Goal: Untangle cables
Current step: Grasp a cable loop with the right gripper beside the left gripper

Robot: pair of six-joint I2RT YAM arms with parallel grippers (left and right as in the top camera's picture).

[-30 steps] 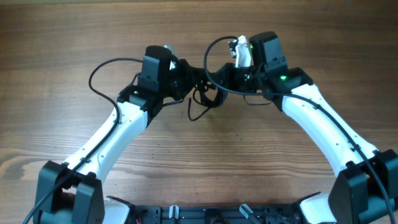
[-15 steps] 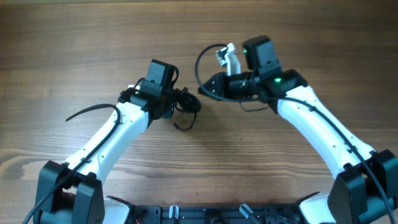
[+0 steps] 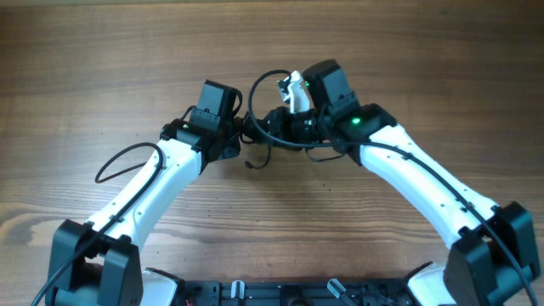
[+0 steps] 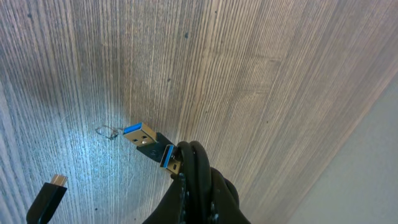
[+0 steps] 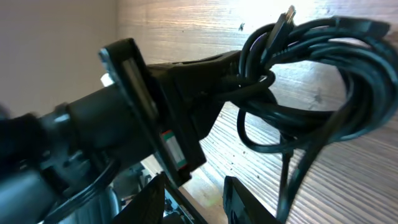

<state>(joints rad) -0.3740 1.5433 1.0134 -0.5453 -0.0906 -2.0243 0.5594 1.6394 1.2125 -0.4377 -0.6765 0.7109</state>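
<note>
Left arm (image 3: 157,187), right arm (image 3: 421,183): white shells, black joints, thin black wires (image 3: 115,161) alongside. Green LED (image 3: 355,121) on right. Left gripper (image 5: 239,68) black.

Brown wooden table (image 3: 85,51); its grain runs left-right.

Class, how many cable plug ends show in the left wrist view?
3: a blue USB plug at centre, a second blue plug just behind it against the cables, and a small black plug lower left. More may be hidden.
</note>
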